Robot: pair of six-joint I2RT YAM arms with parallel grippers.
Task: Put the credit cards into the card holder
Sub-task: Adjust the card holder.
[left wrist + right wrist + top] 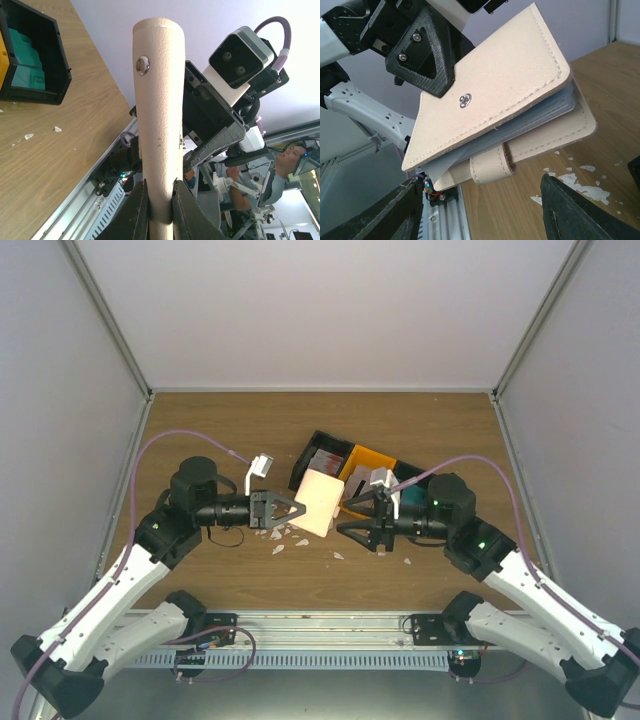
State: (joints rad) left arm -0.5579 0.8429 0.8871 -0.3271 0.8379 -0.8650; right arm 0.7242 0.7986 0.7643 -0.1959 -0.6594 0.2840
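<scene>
Top external view: a wooden table (pixel 200 430) sits inside a pale-walled enclosure. At its centre the left gripper (pixel 285 508) is clamped on one edge of a beige card holder (pixel 320 502) and holds it up off the wood. The right gripper (pixel 352 516) faces it from the other side with its jaws apart, one on either side of the holder's strap. I cannot tell whether they touch it. Just behind them is a black-and-orange tray (pixel 362 462), with pale pinkish credit cards (pixel 326 459) standing in its left black bin. Small white scraps (pixel 285 538) lie on the wood below the holder.

Left wrist view: the card holder is seen edge-on and rises upright from between the two dark fingers (pixel 137 210), which pinch its lower end. A metal snap stud (pixel 143 64) sits near its top. On the left, a black bin holds teal cards. Beyond the holder is the right arm's wrist camera (pixel 240 57).

Right wrist view: the card holder hangs tilted above the table, with the left gripper's black finger pressed on its upper cover beside the stud. The covers gape slightly over grey-blue leaves, and a beige strap (pixel 490 167) loops round the lower edge. The right fingers (pixel 585 215) stand wide apart below and grip nothing.
</scene>
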